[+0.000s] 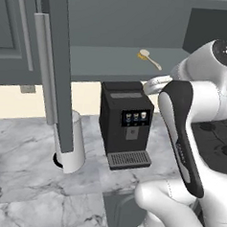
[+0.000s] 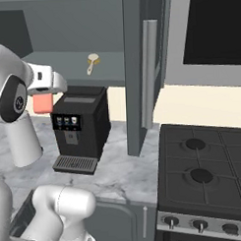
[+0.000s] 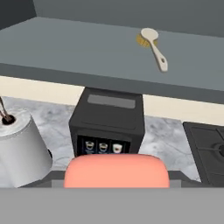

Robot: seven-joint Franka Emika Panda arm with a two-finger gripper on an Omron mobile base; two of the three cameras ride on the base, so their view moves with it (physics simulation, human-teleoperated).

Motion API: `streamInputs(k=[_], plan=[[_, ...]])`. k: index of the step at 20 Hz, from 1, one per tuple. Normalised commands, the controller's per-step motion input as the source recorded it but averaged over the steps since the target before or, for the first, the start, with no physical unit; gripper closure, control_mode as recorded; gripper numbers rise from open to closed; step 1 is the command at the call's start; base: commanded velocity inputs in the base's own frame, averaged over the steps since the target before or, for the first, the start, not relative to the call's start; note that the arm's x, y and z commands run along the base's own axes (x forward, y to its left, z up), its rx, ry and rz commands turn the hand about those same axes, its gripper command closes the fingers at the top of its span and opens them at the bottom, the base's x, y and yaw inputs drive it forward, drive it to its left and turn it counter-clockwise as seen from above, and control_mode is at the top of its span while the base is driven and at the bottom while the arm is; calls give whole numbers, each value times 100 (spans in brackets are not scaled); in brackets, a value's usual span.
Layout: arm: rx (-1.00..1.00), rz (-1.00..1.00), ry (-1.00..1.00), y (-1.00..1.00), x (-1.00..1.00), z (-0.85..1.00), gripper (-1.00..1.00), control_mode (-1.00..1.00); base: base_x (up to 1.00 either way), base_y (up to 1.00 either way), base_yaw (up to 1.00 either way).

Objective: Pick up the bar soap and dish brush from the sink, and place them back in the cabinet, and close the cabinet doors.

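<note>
- Starting with the left base view: the white arm is rising from the lower right and bending across the right side of the frame, and its bulk is hiding the gripper there. The dish brush [image 1: 149, 58] is lying on the grey shelf of the open cabinet [image 1: 114, 62] in the upper middle, with its head toward the left and its handle running down to the right. One of the cabinet doors [image 1: 58, 68] is standing open at the left, edge-on, with its silver bar handle facing left. Below the shelf, the black coffee machine [image 1: 125, 123] is sitting on the marble counter [image 1: 26, 148], and a white paper towel roll [image 1: 72, 144] is standing just left of it.
- Moving to the right base view: the gripper [image 2: 43, 98] is hovering at the left edge of the frame, closed around the bar soap [image 2: 42, 103], which is hanging just left of the coffee machine's top. The brush is resting on the shelf in the upper middle, well above the soap. A stove [image 2: 208, 173] is occupying the lower right.
- Turning to the hand view: the soap is sitting at the bottom centre, pinched between the fingers, in front of the coffee machine. The brush is lying in the upper right on the shelf.
</note>
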Motion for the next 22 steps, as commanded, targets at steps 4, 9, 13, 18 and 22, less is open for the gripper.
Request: streamInputs(k=[4, 9, 13, 18, 22], plan=[[0, 0, -3, 16, 5, 30, 100, -100, 0, 0, 0], [0, 0, -4, 7, 3, 11, 100, -100, 0, 0, 0], [-1, 0, -3, 20, 28, 0, 100, -100, 0, 0, 0], [0, 0, -1, 25, 46, 0, 100, -100, 0, 0, 0], [0, 0, 0, 22, 57, 0, 100, -100, 0, 0, 0]])
